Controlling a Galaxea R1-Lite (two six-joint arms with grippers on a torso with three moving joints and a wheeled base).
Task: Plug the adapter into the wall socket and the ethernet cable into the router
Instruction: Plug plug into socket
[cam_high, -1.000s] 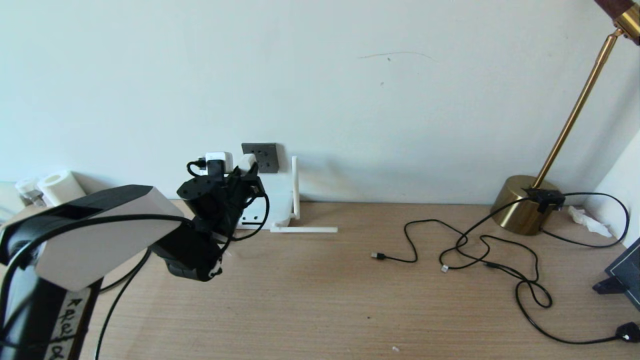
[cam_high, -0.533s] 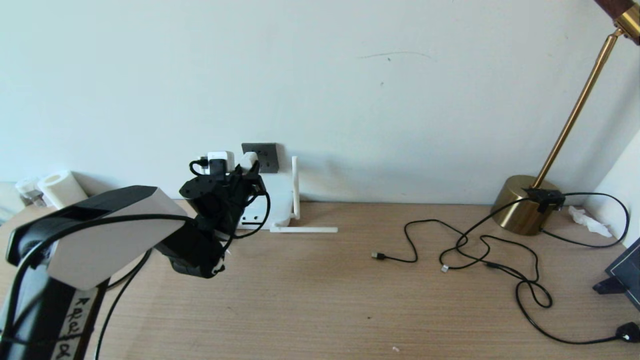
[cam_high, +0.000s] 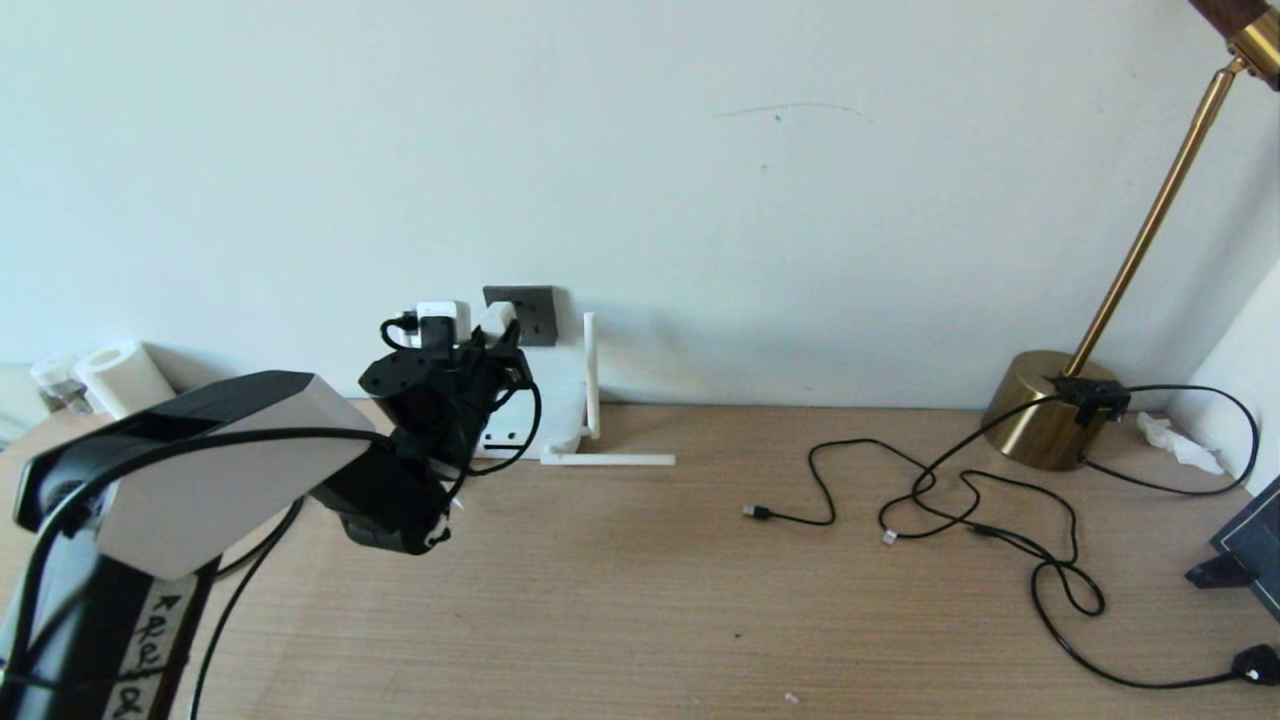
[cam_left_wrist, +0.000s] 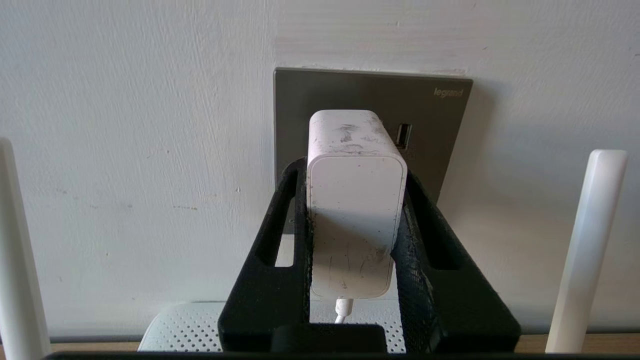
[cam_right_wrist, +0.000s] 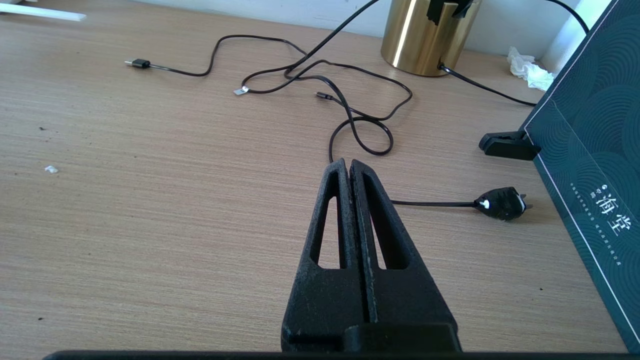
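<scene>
The adapter (cam_left_wrist: 356, 200) is a small white plastic block, pinched by its two flat sides between the jaws of the left gripper (cam_left_wrist: 356, 220), its front end right up against the dark grey wall socket (cam_left_wrist: 372, 95); whether the pins are fully seated is hidden behind its body. It looks light and rigid, with smooth, scuffed faces that could slip, so the broad sides are the sensible place to hold it, pushing straight along its length. A thin white cord leaves its underside.

Just below the socket, the white router (cam_high: 560, 400) stands on the desk (cam_high: 640, 600) against the wall, two of its stick antennas framing the gripper in the left wrist view.

The right gripper (cam_right_wrist: 349, 167) hangs over the desk with its jaws pressed together, holding nothing. Near it lie thin black cords (cam_right_wrist: 320, 80), soft and loosely looped, and a small black plug (cam_right_wrist: 500, 203). A brass lamp base (cam_high: 1050, 405) stands at the back right, and a dark box (cam_right_wrist: 590, 150) at the edge. No containers show here.
</scene>
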